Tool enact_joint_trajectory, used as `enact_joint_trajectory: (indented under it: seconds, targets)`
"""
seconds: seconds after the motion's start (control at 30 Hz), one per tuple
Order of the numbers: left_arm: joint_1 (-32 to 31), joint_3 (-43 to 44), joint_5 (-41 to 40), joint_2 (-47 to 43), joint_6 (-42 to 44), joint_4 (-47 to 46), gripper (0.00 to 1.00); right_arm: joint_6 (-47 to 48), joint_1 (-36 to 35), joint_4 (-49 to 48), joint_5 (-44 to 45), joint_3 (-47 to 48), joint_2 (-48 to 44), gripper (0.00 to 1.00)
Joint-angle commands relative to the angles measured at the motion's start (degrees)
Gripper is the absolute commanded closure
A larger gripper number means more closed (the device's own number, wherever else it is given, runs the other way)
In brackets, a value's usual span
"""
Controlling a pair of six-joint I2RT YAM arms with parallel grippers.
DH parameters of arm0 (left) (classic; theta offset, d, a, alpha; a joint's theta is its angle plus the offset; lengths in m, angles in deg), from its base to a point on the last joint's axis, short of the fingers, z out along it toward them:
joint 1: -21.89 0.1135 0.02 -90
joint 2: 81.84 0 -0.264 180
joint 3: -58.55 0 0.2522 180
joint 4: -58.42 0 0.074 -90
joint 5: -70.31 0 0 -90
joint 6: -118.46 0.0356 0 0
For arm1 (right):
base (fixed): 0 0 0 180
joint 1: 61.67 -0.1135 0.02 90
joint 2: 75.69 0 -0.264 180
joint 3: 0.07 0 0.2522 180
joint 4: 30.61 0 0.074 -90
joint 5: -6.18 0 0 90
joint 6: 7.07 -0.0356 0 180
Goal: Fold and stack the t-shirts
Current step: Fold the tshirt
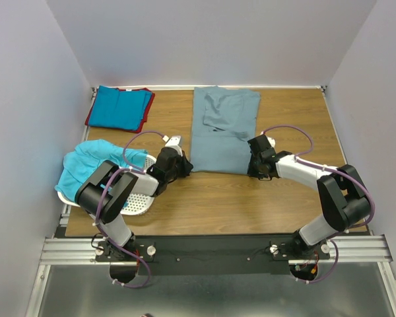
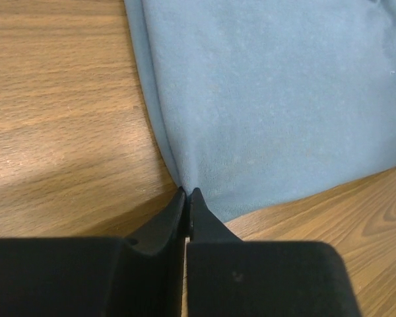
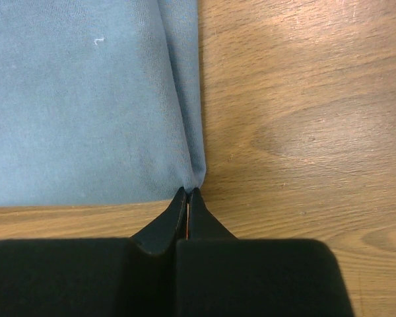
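Grey-blue t-shirt lies flat toward 12 o'clock on the tabletop, sides already folded in to a long strip, hem end nearest the arms. Left claw sits at the shirt's 7 o'clock corner and right claw at its 5 o'clock corner.

Both claws are clenched, jaws pressed together right on the corner cloth. In the right wrist view the fabric puckers into the tips, and in the left wrist view the folded side edge runs straight into them. I read both as grasping the grey-blue t-shirt by a very thin bite; how many layers are caught can't be told.

Bright blue t-shirt is folded on the red t-shirt at 10 o'clock, in the far corner. Turquoise t-shirt is heaped unfolded over the white basket at 8 o'clock.

The step looks like lifting the hem toward 12 o'clock to fold the strip in half.

Risks:
- The bite is only at the tips, so a corner could slip out on the lift and the fold would land crooked.
- If only the top layer is pinched, the tucked-in sides could fall open.
- Uneven travel between the claws would skew the hem.
- The left arm is close to the basket, so a swing could nudge it or drag the turquoise cloth.
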Motion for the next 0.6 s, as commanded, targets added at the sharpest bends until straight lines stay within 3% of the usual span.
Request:
enact_joint_trajectory:
  seconds: [0.0,0.27,0.57]
  targets:
    - [-0.64,-3.38,-0.2,0.81,0.28,6.93,1.0,0.06,0.0,0.11,0.22,-0.23,0.97,1.0]
    - [-0.73,-4.97,3.23,-1.47,-0.51,2.97,1.0,1.02,0.0,0.02,0.92,-0.67,-2.37,1.0]
    - [-1.34,-5.41,4.9,-13.85,-0.69,5.34,1.0,2.16,0.0,0.1,1.01,-1.81,-12.64,1.0]
